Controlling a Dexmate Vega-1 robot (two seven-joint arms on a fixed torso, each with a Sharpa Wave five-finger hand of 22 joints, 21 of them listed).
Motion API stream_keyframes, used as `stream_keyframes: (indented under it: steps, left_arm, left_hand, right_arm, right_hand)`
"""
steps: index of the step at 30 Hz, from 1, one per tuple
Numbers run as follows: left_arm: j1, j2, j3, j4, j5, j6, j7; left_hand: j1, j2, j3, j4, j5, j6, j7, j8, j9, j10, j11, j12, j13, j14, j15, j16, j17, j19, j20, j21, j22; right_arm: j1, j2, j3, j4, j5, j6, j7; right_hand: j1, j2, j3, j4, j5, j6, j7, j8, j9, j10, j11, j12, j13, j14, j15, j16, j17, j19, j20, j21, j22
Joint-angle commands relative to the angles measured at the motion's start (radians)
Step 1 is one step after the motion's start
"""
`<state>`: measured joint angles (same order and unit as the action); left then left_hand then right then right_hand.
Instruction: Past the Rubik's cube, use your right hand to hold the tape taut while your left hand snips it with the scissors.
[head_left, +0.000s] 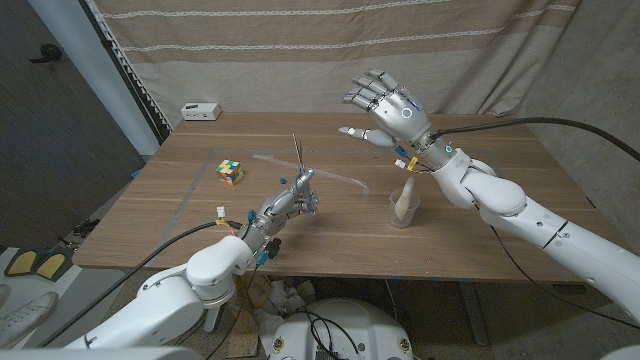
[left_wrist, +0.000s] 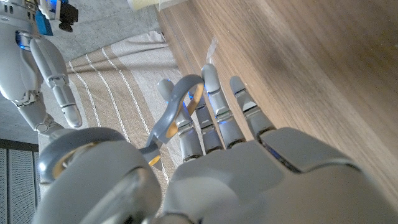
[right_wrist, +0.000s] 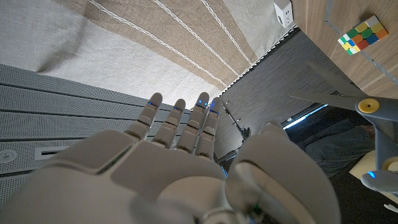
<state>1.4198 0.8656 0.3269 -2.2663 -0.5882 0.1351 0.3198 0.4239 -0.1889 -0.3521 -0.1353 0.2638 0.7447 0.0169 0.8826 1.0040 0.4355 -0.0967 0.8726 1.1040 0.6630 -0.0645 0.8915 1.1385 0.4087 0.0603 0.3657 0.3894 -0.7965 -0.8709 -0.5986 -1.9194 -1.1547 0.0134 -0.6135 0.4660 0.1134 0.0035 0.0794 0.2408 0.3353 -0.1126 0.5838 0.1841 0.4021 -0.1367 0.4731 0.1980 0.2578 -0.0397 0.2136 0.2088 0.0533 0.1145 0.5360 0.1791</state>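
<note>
Scissors (head_left: 298, 160) stood blades-up in the left hand (head_left: 287, 206) grasping them while the right hand (head_left: 388, 108) hovered with fingers released, so gripping the tape (head_left: 338, 181) seemingly came next.

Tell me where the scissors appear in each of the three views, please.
Head view: scissors in the left hand, blades pointing up, right of the Rubik's cube.
Left wrist view: grey handle loop beside the fingers.
Right wrist view: blades and pivot near the cube, the shared landmark.
</note>
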Motion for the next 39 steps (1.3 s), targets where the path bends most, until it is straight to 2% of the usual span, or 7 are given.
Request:
stream_keyframes:
  steps: [1,3,4,13,19,35,39]
  left_arm:
    - [0.015,0.011,-0.004,-0.016,-0.007,0.004,0.007]
    - [0.016,0.012,-0.003,-0.016,-0.007,0.001,0.005]
    - [0.018,0.012,-0.003,-0.016,-0.007,-0.003,0.003]
    - [0.023,0.022,-0.009,-0.032,-0.016,0.010,0.007]
    - [0.033,0.028,-0.017,-0.034,-0.032,0.006,-0.002]
    - [0.051,0.030,-0.015,-0.041,-0.030,0.000,0.010]
    - [0.058,0.028,-0.012,-0.043,-0.018,-0.007,0.019]
  left_hand:
    - [0.002,0.003,-0.002,-0.008,0.008,-0.022,0.040,-0.004,-0.012,0.010,-0.004,0.666,0.119,0.011,-0.027,0.008,-0.002,0.009,-0.005,-0.002,0.000]
    - [0.002,0.003,-0.001,-0.008,0.009,-0.016,0.044,-0.004,-0.013,0.011,-0.003,0.668,0.118,0.012,-0.028,0.009,-0.003,0.010,-0.005,-0.002,0.000]
    - [0.002,0.003,-0.001,-0.008,0.009,-0.017,0.044,-0.004,-0.013,0.012,-0.003,0.669,0.119,0.011,-0.027,0.010,-0.001,0.011,-0.004,-0.002,0.000]
    - [0.005,0.004,0.000,-0.009,0.014,-0.012,0.043,-0.007,-0.021,0.021,-0.007,0.685,0.131,0.014,-0.029,0.013,-0.005,0.013,-0.007,-0.004,-0.002]
    - [0.009,0.004,0.000,-0.010,0.017,-0.010,0.043,-0.011,-0.028,0.020,-0.006,0.691,0.134,0.015,-0.030,0.016,-0.006,0.015,-0.011,-0.006,-0.003]
    - [0.020,0.006,0.002,-0.012,0.027,-0.008,0.043,-0.018,-0.038,0.023,-0.010,0.690,0.125,0.008,-0.030,0.018,-0.011,0.012,-0.011,-0.013,-0.006]
    - [0.023,0.007,0.002,-0.012,0.030,-0.005,0.044,-0.022,-0.047,0.029,-0.009,0.679,0.107,0.010,-0.036,0.017,-0.018,0.012,-0.011,-0.016,-0.007]
  right_arm:
    - [0.006,0.006,-0.015,0.001,0.009,-0.019,0.075]
    - [0.006,0.001,-0.011,-0.019,0.042,-0.016,0.147]
    - [0.006,0.001,-0.011,-0.019,0.048,-0.011,0.151]
    - [0.029,0.001,-0.016,-0.013,0.052,0.019,0.194]
    - [0.023,0.010,-0.014,-0.029,0.067,-0.005,0.258]
    - [0.076,0.033,-0.036,-0.019,0.153,0.024,0.500]
    - [0.074,0.030,-0.034,-0.020,0.155,0.027,0.501]
  right_hand:
    - [-0.007,0.006,0.003,-0.006,0.011,0.006,-0.002,-0.006,0.006,0.014,0.000,0.000,0.005,-0.013,-0.074,-0.003,0.002,-0.009,0.002,-0.006,0.002]
    - [-0.005,0.008,0.004,-0.009,0.013,0.008,-0.003,-0.009,0.006,0.016,-0.001,-0.001,0.006,-0.030,-0.068,-0.007,0.002,-0.009,0.004,-0.009,0.002]
    - [-0.002,0.011,0.005,-0.015,0.015,-0.014,-0.008,-0.025,0.005,0.013,-0.004,-0.007,0.006,-0.047,-0.063,-0.008,0.001,-0.020,0.013,-0.019,0.002]
    - [0.027,0.018,0.017,-0.041,0.026,-0.008,-0.029,-0.042,0.004,0.003,-0.030,-0.021,0.008,-0.086,-0.061,-0.010,-0.004,-0.042,0.003,-0.042,0.001]
    - [0.023,0.014,0.011,-0.047,0.033,-0.029,-0.040,-0.066,0.005,0.040,-0.051,-0.011,0.014,-0.084,-0.061,-0.001,-0.006,-0.040,-0.001,-0.054,0.001]
    - [0.134,0.023,0.048,-0.127,0.063,0.009,-0.070,-0.081,0.005,0.086,-0.070,-0.010,0.011,-0.095,-0.073,0.000,-0.017,-0.056,0.002,-0.090,-0.001]
    - [0.160,0.020,0.053,-0.146,0.070,0.020,-0.076,-0.084,0.006,0.108,-0.071,-0.008,0.008,-0.091,-0.080,0.002,-0.018,-0.059,0.002,-0.100,-0.001]
